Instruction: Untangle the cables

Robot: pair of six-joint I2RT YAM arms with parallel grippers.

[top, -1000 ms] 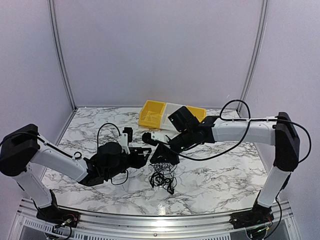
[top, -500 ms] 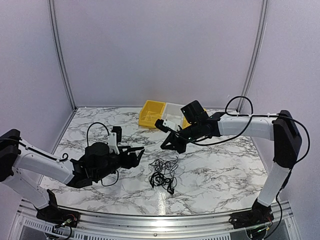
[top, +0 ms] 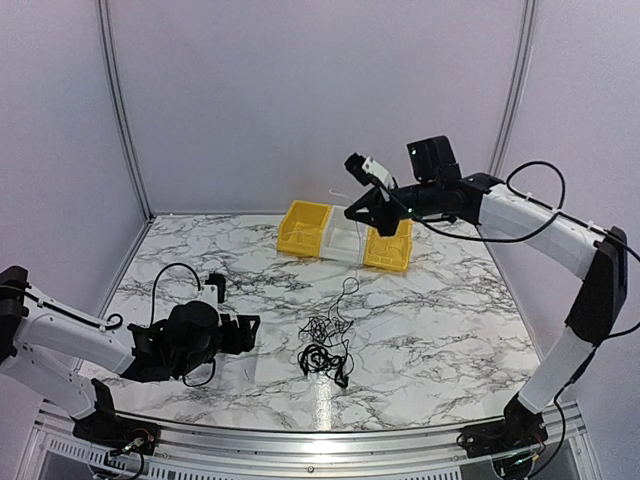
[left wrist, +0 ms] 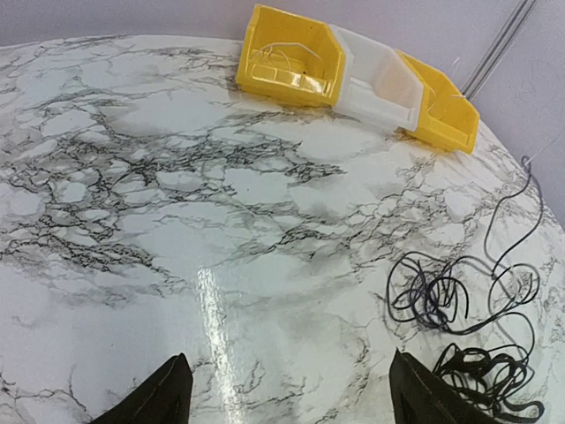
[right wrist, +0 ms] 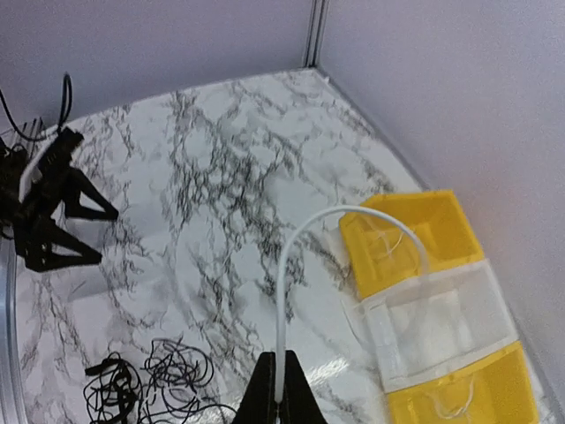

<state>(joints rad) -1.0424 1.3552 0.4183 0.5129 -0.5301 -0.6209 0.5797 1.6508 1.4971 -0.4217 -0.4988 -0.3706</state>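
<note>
The right claw [top: 360, 212] hangs high above the far side of the marble surface [top: 450, 330], over a row of three small bins: a yellow bin [top: 305, 228], a white bin [top: 343, 240] and a second yellow bin [top: 390, 245], set side by side and touching. In the right wrist view this claw [right wrist: 282, 389] is pinched tight on a thin whitish cable [right wrist: 279, 300], which rises from between the fingertips and arcs over toward the bins. The black cables [top: 325, 350] lie in a loose tangle on the surface near the middle, well apart from the bins, with one thin strand rising from the top of the heap. The left claw [top: 248, 328] sits low, just to the left of that tangle and clear of it. In the left wrist view its fingertips [left wrist: 168, 393] stand wide apart with only bare surface between them, and the black tangle [left wrist: 468, 353] lies off to the right.
</note>
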